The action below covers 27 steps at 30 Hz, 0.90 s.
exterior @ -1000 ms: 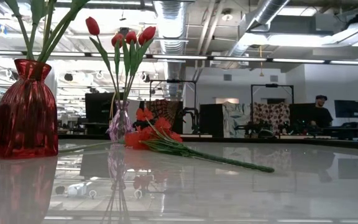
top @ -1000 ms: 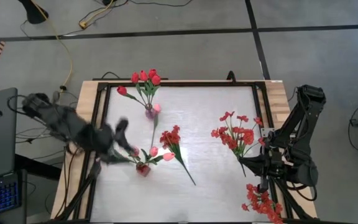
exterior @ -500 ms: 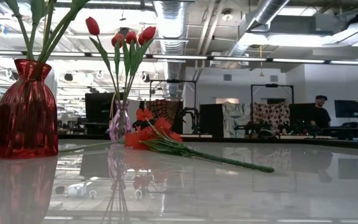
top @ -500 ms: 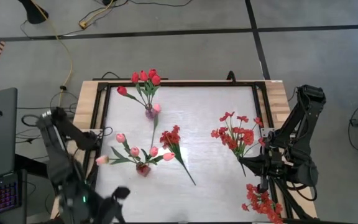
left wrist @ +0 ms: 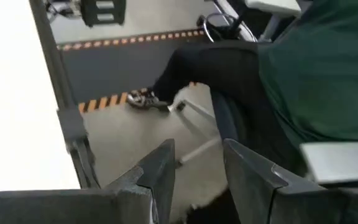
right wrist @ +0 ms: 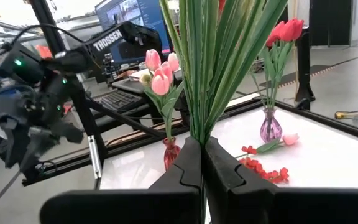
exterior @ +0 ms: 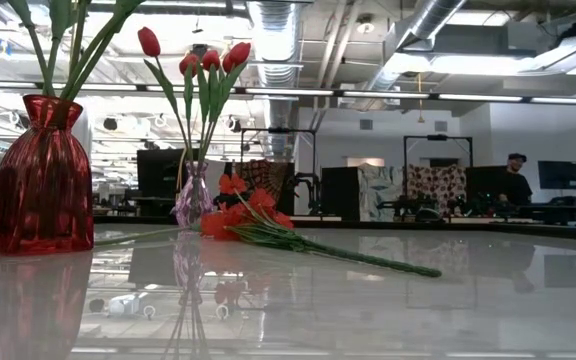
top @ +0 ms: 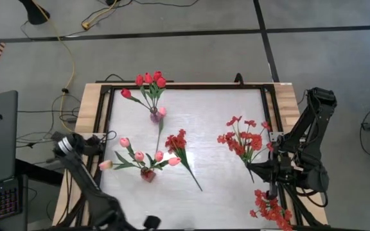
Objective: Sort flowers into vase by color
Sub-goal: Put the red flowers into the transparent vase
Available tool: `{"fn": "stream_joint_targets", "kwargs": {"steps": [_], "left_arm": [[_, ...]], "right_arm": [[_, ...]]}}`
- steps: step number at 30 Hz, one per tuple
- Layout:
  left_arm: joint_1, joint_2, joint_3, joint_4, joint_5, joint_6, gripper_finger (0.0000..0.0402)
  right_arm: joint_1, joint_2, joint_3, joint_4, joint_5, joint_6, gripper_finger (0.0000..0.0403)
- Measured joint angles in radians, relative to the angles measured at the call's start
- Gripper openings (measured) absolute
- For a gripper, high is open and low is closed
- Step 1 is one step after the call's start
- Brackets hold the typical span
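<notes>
Two vases stand on the white table (top: 223, 109). The small clear vase (top: 154, 117) at the far side holds red tulips (top: 150, 79), five heads as far as I can count. The red vase (top: 148, 174), closer to the left edge, holds pink tulips (top: 139, 156), four or five heads fanned outward. One more pink tulip (top: 162, 111) lies loose on the table, its head just beside the clear vase.

I count three sprays of small red blossoms. One spray (top: 177, 141) lies flat near the middle, just right of the red vase, with its stem pointing toward the near edge. A second spray (top: 243, 138) is in the right gripper (right wrist: 202, 146), whose fingers are clamped tight on the bunched green stems; the blossoms fan out over the table's right side, well apart from both vases. A third spray (top: 272, 208) rests at the near right corner, beside that arm's base.

The left gripper (left wrist: 197, 149) is off the table's near left corner, well away from every flower. Its fingers stand apart with nothing between them, facing the floor and a seated person in a green top (left wrist: 316, 68).
</notes>
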<state>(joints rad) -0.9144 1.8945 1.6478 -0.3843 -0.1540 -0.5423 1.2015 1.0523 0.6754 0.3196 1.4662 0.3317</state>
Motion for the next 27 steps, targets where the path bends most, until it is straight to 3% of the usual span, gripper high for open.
{"fn": "stream_joint_targets", "kwargs": {"steps": [3, 6, 17, 27], "left_arm": [[0.036, 0.035, 0.0, 0.086, -0.048, 0.052, 0.0123], [0.069, 0.067, 0.0, 0.212, -0.159, 0.11, 0.0123], [0.159, 0.221, 0.0, 0.858, -0.42, 0.334, 0.0123], [0.253, 0.253, 0.0, 0.893, -0.46, 0.39, 0.0123]], "right_arm": [[0.0, 0.0, 0.0, 0.004, -0.013, 0.0, 0.0026], [0.0, 0.0, 0.0, 0.003, -0.065, 0.0, 0.0026], [-0.029, 0.0, 0.0, 0.004, -0.271, -0.079, 0.0026], [-0.167, 0.0, 0.0, 0.02, -0.494, -0.093, 0.0026]]}}
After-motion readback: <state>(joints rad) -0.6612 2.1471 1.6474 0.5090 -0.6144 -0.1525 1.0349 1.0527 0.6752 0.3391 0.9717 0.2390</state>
